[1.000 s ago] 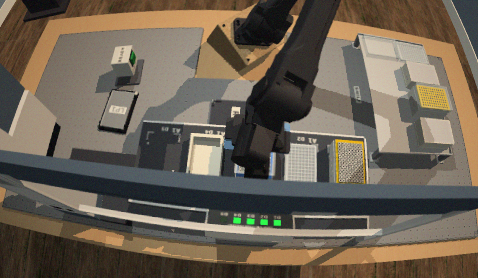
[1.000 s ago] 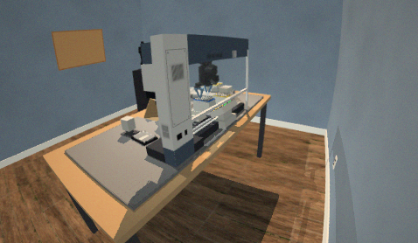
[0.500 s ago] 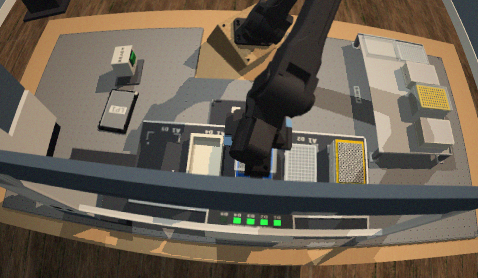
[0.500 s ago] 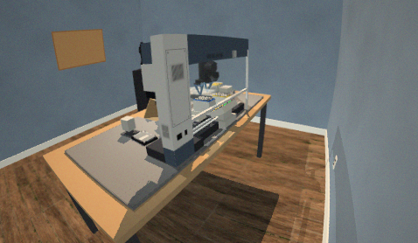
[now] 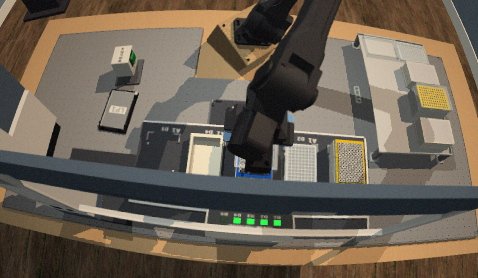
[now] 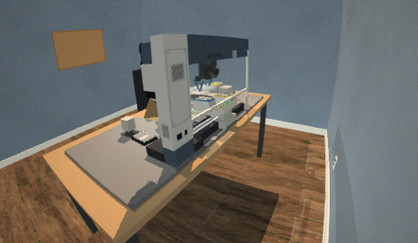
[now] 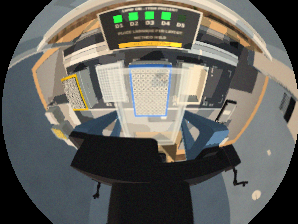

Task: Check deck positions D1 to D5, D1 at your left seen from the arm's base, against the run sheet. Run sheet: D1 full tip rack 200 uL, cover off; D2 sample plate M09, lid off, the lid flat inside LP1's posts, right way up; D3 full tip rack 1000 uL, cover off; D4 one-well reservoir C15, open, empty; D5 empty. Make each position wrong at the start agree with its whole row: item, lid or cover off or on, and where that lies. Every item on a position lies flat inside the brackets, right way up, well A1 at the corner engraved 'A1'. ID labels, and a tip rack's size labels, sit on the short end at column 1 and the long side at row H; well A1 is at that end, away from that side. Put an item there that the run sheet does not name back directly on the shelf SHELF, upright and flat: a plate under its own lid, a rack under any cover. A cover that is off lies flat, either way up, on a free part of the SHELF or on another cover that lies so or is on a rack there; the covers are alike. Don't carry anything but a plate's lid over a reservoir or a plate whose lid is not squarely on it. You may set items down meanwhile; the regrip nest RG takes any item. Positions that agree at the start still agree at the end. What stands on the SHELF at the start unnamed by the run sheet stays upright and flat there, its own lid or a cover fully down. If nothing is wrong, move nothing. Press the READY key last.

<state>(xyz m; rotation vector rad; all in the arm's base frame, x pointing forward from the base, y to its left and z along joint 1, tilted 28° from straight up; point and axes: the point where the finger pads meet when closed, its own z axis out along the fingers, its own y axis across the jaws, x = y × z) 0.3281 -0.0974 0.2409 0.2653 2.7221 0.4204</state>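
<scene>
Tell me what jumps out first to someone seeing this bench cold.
The black arm reaches across the deck, its gripper shut on a clear cover above a blue-framed tip rack in the middle position. To one side sits a yellow-framed tip rack, to the other a cream reservoir. Along the front rail, four green lights glow beside one dark one.

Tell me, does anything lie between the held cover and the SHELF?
Yes. The open sample plate and the yellow tip rack lie between the gripper with its cover and the SHELF; a detour behind them seems wise.
</scene>
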